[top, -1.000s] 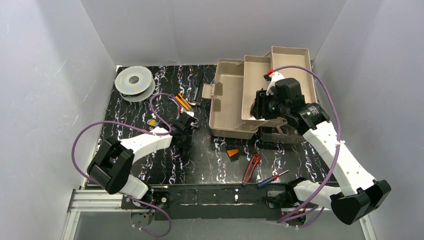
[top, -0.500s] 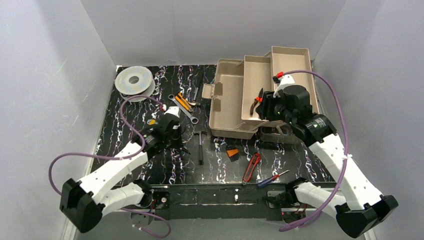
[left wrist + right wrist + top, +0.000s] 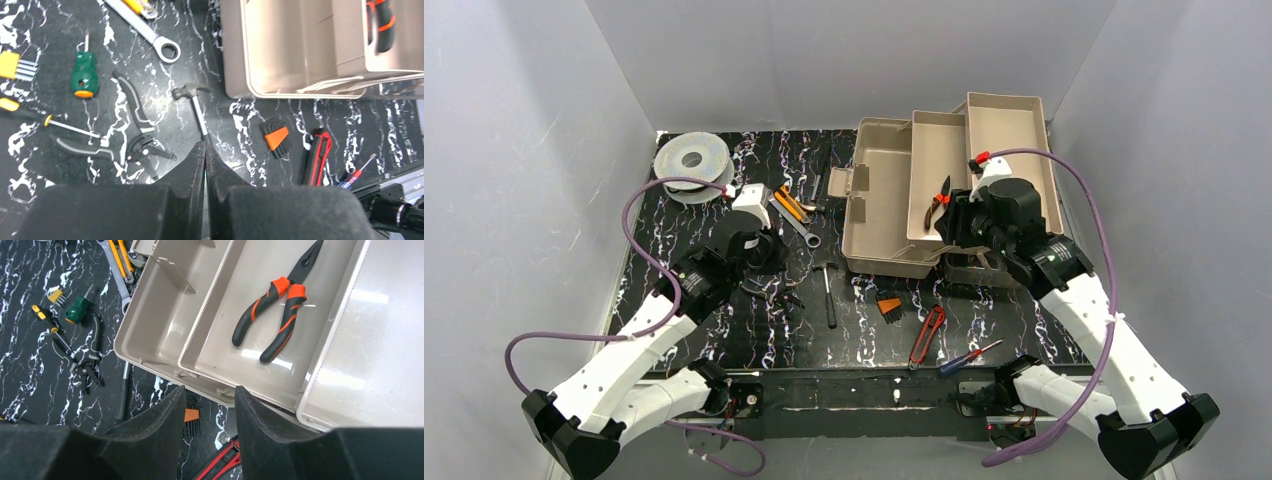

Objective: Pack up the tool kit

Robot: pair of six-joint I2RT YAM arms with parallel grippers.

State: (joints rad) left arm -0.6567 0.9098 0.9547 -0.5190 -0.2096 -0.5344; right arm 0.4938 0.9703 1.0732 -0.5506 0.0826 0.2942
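Your left claw (image 3: 205,147) is clenched on nothing, with the hammer (image 3: 197,112) at its 12 o'clock, probably lining up a pick. Your right claw (image 3: 210,390) hangs parted and empty over the orange pliers (image 3: 278,322). They lie in a tray of the tool kit (image 3: 882,210), which stands open at the tabletop's (image 3: 854,340) 1 o'clock.

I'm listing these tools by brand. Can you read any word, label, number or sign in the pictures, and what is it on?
No text can be read in any view.
The tool kit, the orange-handled pliers in its tray, the green screwdriver, the wrench and the wire spool show no legible marking; any print on them is too small or blurred to tell.
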